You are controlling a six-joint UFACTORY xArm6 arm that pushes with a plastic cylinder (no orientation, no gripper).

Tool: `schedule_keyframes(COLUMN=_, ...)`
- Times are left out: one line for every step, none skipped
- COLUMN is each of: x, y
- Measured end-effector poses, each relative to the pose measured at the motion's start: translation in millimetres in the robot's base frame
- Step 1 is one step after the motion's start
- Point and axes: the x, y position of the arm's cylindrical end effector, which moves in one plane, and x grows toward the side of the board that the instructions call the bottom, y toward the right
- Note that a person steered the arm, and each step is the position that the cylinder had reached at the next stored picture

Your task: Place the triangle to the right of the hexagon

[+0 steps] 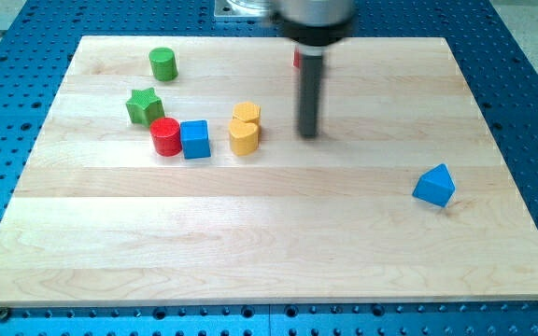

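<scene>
The blue triangle (434, 185) lies alone at the view's right, below the board's middle height. Two yellow blocks touch each other left of centre: the upper one looks like the hexagon, while the lower one looks like a heart. My tip (308, 134) rests on the board about one block's width to the right of the yellow pair, touching nothing. It is far up and to the left of the triangle.
A red cylinder (165, 136) and a blue cube (194, 139) touch, left of the yellow pair. A green star (144, 105) and a green cylinder (162, 63) sit further up on the left. A red block (297, 59) is mostly hidden behind the rod. The wooden board (269, 261) lies on a blue perforated table.
</scene>
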Motion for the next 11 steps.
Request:
schedule_keyframes(x=11.3, y=134.6)
schedule_keyframes(x=78.4, y=177.6)
schedule_keyframes(x=120.7, y=130.0)
schedule_keyframes(x=88.6, y=62.5)
schedule_keyframes(x=56.9, y=-6.1)
schedule_keyframes(x=58.1, y=-25.1)
schedule_keyframes(x=104.1, y=-16.3)
schedule_keyframes(x=107.4, y=-39.3)
schedule_keyframes(x=78.4, y=-72.4)
schedule_keyframes(x=54.8, y=-91.9)
schedule_keyframes(x=37.8, y=-100.2)
